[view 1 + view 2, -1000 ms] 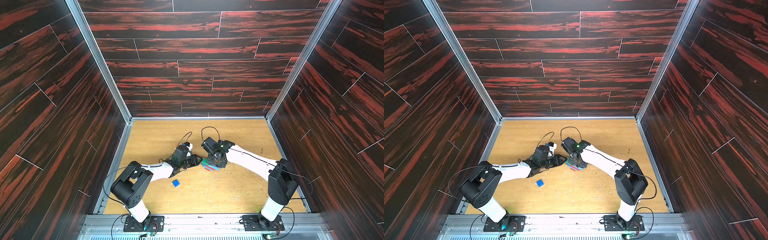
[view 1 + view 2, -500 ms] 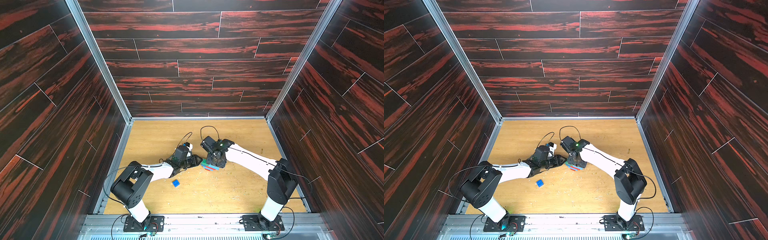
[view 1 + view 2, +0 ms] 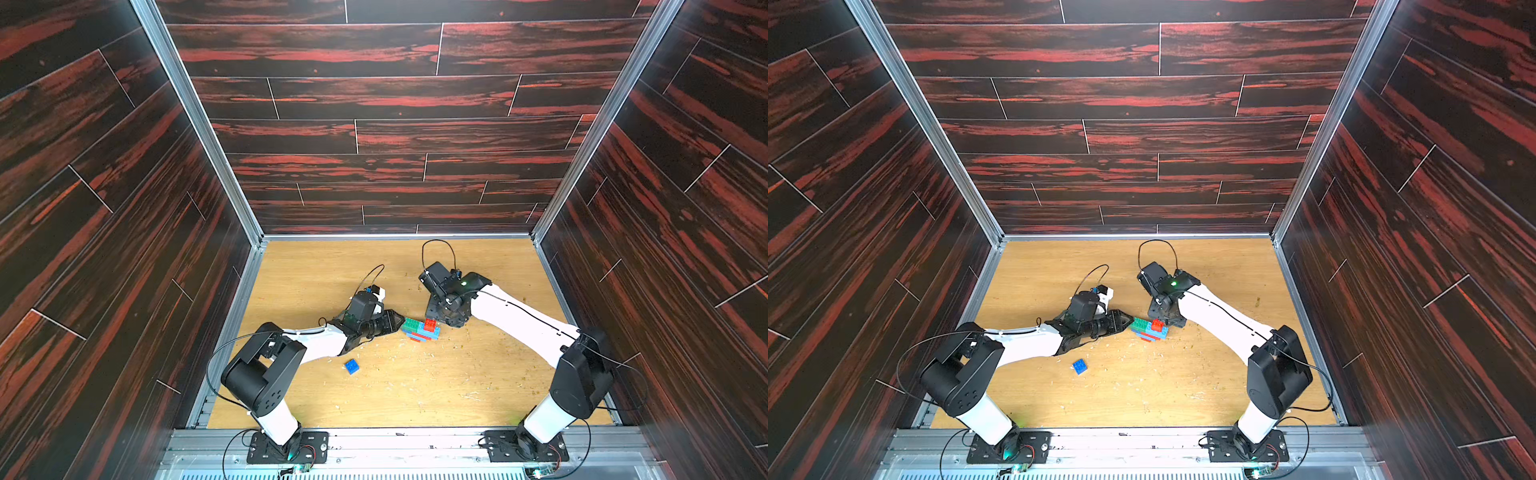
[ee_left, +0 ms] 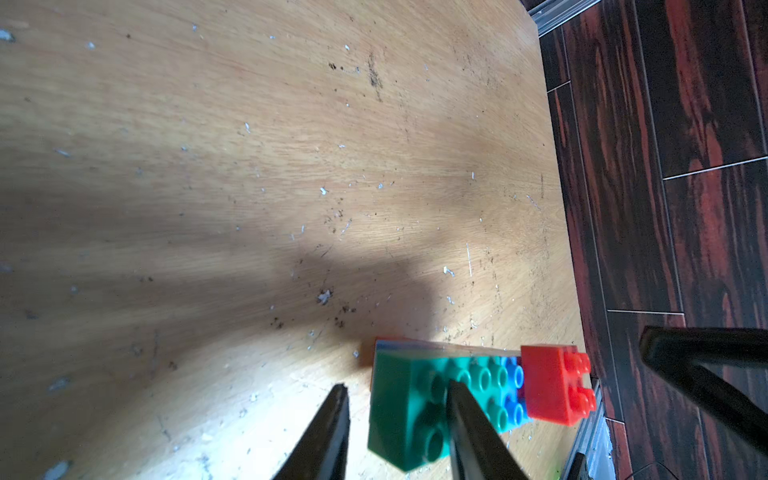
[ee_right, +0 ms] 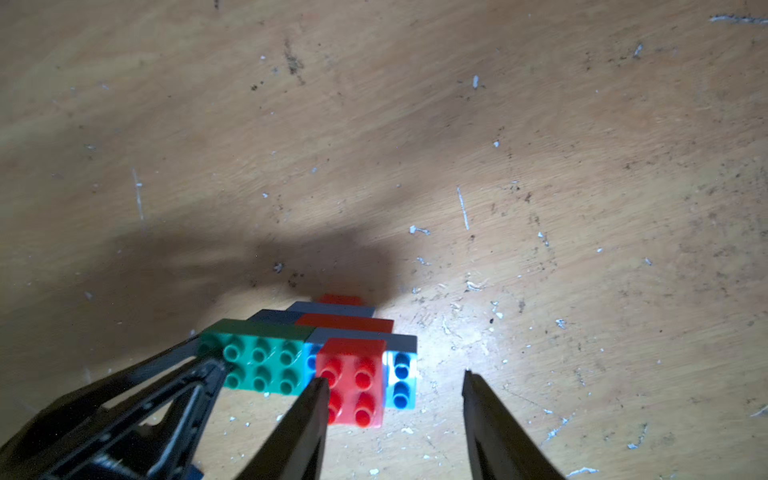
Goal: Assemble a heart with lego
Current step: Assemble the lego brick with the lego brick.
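Heart (image 3: pixel 420 329) sits mid table (image 3: pixel 478 386). Right gripper (image 5: pixel 392 378) gapes empty, above and to the back right of the red square brick (image 5: pixel 353 380). Left gripper (image 4: pixel 397 384) is narrowly parted at the green brick (image 4: pixel 411 411); can't tell if it pinches. Best to lift clear straight up, no nudging. Dark-blue brick (image 3: pixel 351 366) lies loose toward the front-left.

Top views sharp, bright on the table (image 3: pixel 415 395), walls (image 3: pixel 83 208) at 9 and 3 o'clock dim; wrist views fisheye-warped at edges, soft overall, glare patch near 6 o'clock, broad shadow mid-frame, the heart (image 4: pixel 415 415) in fair focus.
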Robot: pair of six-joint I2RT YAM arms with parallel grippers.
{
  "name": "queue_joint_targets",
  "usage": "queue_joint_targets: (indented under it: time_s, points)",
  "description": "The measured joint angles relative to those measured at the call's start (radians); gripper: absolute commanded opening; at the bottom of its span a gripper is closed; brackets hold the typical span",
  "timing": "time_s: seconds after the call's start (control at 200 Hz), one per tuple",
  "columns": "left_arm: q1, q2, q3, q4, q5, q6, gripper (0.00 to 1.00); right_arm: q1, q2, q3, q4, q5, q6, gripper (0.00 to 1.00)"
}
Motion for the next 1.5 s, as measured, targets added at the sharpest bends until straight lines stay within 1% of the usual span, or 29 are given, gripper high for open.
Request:
queue_joint_targets:
  time_s: [0.326,0.676,1.082,1.253,1.503]
  points:
    - [0.0,0.0,0.0,-0.002,0.0,0.0,0.43,0.002,0.0,-0.056,0.035,-0.039,-0.021,0.44]
    - [-0.002,0.0,0.0,-0.003,-0.001,0.001,0.43,0.019,0.001,-0.061,0.052,-0.064,-0.028,0.43]
    - [-0.003,0.0,0.0,-0.003,-0.004,0.003,0.43,0.036,0.001,-0.074,0.055,-0.08,-0.026,0.39]
    - [-0.003,0.0,0.0,-0.003,-0.007,0.004,0.43,0.043,-0.002,-0.083,0.061,-0.085,-0.006,0.37]
    - [-0.005,0.0,0.0,-0.005,-0.009,0.004,0.43,0.044,-0.03,-0.105,0.05,-0.076,0.016,0.37]
